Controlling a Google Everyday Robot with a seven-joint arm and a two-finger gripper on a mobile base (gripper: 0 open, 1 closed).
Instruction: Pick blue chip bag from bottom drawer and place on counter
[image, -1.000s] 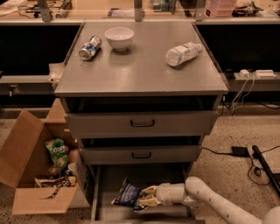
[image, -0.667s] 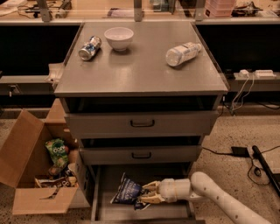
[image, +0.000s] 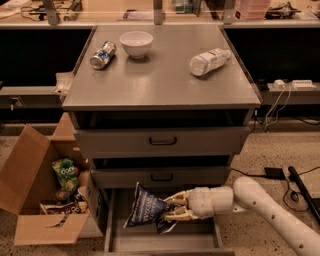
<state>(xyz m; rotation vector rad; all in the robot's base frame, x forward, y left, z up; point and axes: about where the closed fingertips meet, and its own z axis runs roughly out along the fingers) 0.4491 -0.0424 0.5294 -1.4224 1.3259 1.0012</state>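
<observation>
Here, the blue chip bag (image: 147, 210) is pinched just above the open bottom drawer (image: 165, 243).
The bench (image: 160, 85) overhead is the drop spot, and the drawer stands out for access. The gripper (image: 172, 208) reaches in low from the right, fingers (image: 176, 199) clamped on the bag's right edge. The bag stands nearly upright, its long axis tilted with the top corner up-left.

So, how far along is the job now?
Done: the wide grey metal bottom drawer is open, and the cream two-finger gripper is shut on the crumpled navy-blue foil chip bag. In hand: the bag is held over the drawer. Left: placing it on the grey metal counter.
</observation>
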